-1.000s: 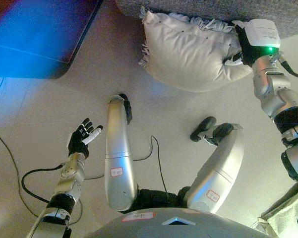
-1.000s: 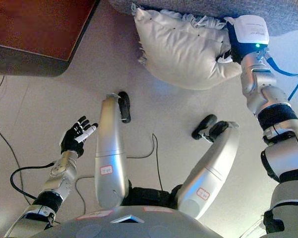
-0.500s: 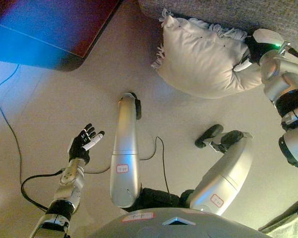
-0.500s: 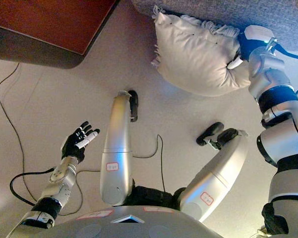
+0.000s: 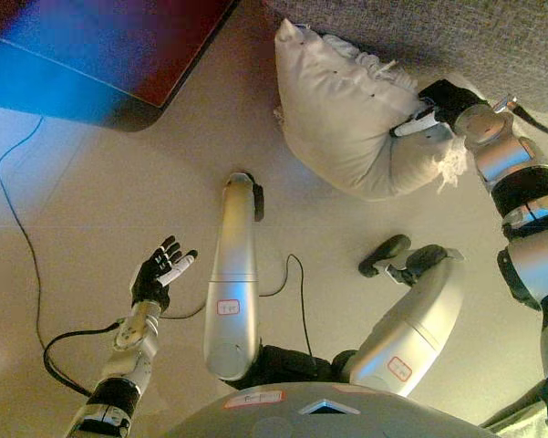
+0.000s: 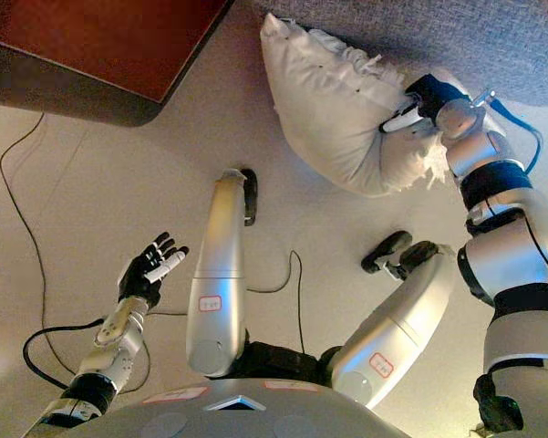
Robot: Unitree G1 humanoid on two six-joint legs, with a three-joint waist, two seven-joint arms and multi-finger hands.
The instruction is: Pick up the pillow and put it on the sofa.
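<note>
A cream pillow [image 5: 346, 109] with a fringed edge rests on the floor, tilted, its upper side against the front of the grey sofa [image 5: 456, 36] at the top of the view. My right hand [image 5: 438, 102] is shut on the pillow's right end, fingers pressed into the cloth. My left hand [image 5: 160, 271] is open at the lower left, held over the floor and far from the pillow; it holds nothing.
A dark red-brown table [image 6: 100, 46] with a rounded corner fills the upper left. The beige floor [image 5: 100, 173] spreads between it and the sofa.
My right hand has swung the pillow round and turned it steeper against the sofa front. The camera has shifted. The left hand stays open in about the same place.
</note>
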